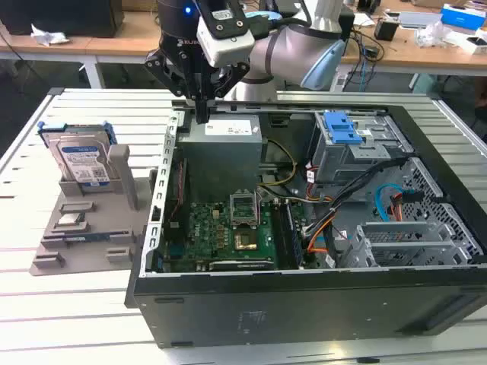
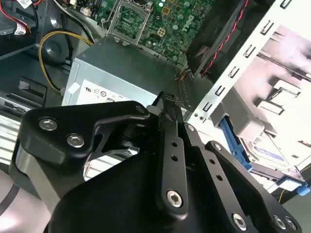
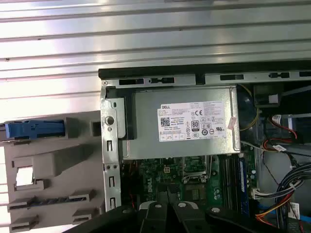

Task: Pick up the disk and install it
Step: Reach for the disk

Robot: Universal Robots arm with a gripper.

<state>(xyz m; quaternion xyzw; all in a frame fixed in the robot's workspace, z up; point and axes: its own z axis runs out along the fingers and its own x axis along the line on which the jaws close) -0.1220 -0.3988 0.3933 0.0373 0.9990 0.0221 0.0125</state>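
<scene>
The disk (image 1: 80, 160) stands upright in a grey holder (image 1: 76, 236) on the exterior view's left, silver with a white-and-blue label and a blue frame. Its blue edge (image 3: 34, 130) shows in the first wrist view, and its label (image 2: 266, 146) in the second wrist view. My gripper (image 1: 202, 115) hangs over the back left corner of the open computer case (image 1: 304, 281), just above the grey power supply (image 1: 221, 141). Its black fingers (image 2: 167, 126) are shut, with nothing between them. The disk is well apart from the gripper, beyond the case wall.
Inside the case lie the green motherboard (image 1: 228, 228), loose cables (image 1: 327, 228) and a metal drive bay with a blue latch plate (image 1: 346, 129). The case's perforated white wall (image 2: 228, 92) stands between the gripper and the holder. Cluttered desks stand behind.
</scene>
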